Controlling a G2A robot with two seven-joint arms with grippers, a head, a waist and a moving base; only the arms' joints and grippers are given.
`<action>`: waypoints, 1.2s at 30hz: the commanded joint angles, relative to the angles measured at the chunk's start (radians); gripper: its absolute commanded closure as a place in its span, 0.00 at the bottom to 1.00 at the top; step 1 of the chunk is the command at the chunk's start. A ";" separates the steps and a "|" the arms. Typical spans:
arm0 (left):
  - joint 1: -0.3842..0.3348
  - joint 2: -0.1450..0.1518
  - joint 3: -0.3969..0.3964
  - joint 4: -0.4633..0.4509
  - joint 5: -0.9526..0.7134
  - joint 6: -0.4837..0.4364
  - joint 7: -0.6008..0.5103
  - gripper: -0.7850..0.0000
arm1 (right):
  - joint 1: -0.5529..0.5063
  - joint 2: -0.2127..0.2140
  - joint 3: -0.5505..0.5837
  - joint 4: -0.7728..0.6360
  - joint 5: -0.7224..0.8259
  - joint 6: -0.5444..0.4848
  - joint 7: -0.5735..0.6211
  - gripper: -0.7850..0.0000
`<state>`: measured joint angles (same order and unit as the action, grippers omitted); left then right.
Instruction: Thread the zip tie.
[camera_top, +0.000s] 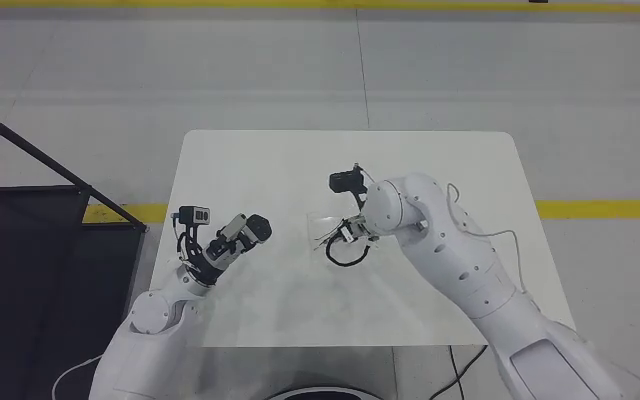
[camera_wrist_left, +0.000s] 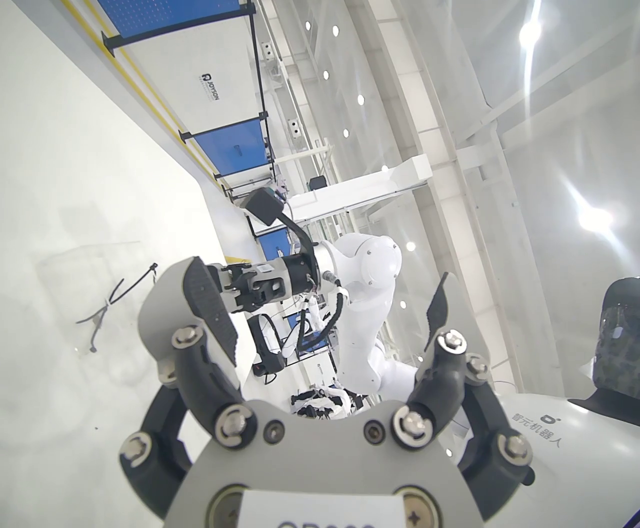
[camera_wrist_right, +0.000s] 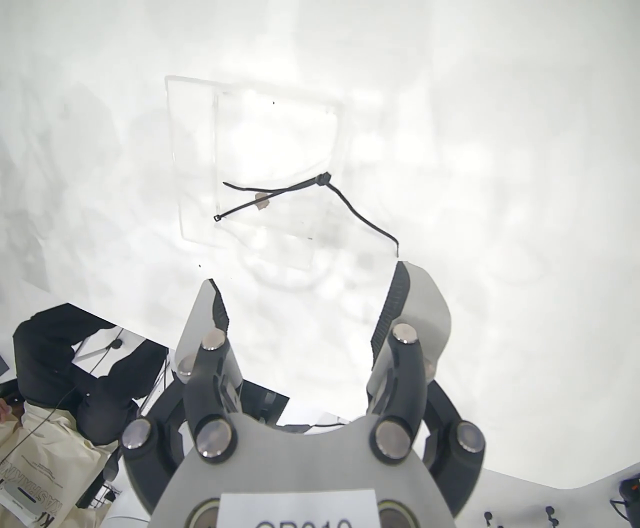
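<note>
Thin black plastic zip tie lies on clear flat plastic plate, mid of white desk. Right jaws wide open, close by its free tail. Left jaws wide too, up in air, well apart. Tie looks v. light, bendy, slippery, so prob. best to pinch the tail near its tip.

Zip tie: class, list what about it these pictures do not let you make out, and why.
- Right wrist view: whether the zip tie passes through the head or only crosses there; too small.
- Top view: part of it, covered by the right gripper.
- Left wrist view: whether it is one tie or two; too small and far.
</note>
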<state>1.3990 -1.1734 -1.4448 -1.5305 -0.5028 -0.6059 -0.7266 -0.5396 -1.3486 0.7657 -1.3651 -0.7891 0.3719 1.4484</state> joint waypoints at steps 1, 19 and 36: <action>-0.001 0.000 0.001 0.001 0.000 0.000 0.000 0.00 | -0.015 0.009 0.018 -0.023 -0.019 -0.003 0.004 0.19; 0.005 -0.001 0.013 -0.016 0.008 0.009 0.012 0.00 | -0.261 0.065 0.281 -0.281 -0.210 0.047 -0.047 0.00; 0.005 -0.001 0.014 -0.019 0.008 0.012 0.012 0.00 | -0.291 0.072 0.318 -0.320 -0.225 0.031 -0.031 0.00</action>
<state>1.4039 -1.1741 -1.4311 -1.5494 -0.4943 -0.5944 -0.7141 -0.8310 -1.2769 1.0840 -1.6854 -1.0139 0.4033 1.4171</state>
